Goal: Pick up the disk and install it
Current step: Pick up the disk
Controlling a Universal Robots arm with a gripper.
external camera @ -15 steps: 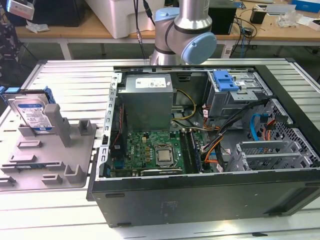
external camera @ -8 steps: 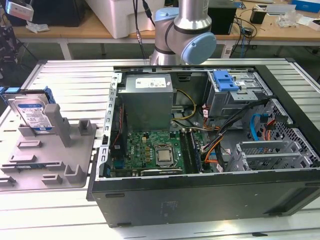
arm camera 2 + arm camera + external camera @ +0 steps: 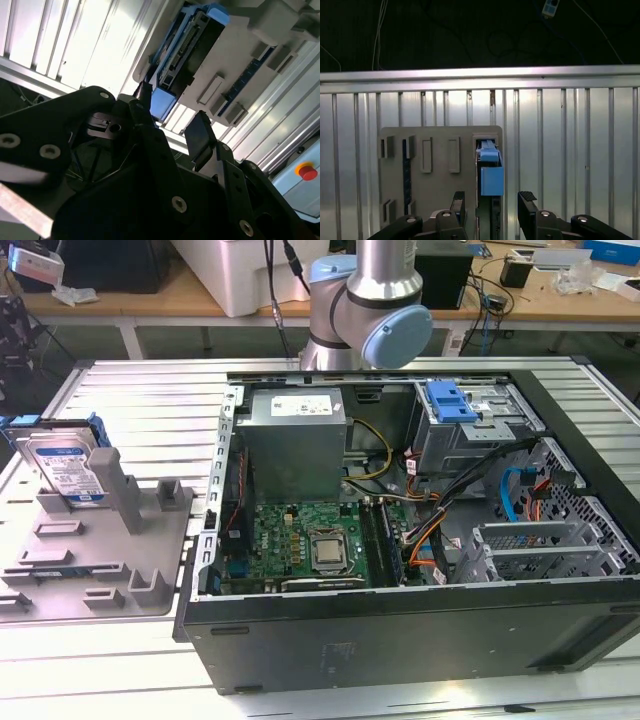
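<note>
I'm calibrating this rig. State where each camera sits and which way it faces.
Exterior view: off the arm, above the table, looking down on the open case, the holder and the disk; the arm shows behind the case.
First wrist view: on the wrist, looking straight down on holder and edge-on disk; the open gripper shows.
Second wrist view: on the wrist, looking obliquely past the gripper at disk and holder.
Shared: both wrist views show gripper, disk and holder.
</note>
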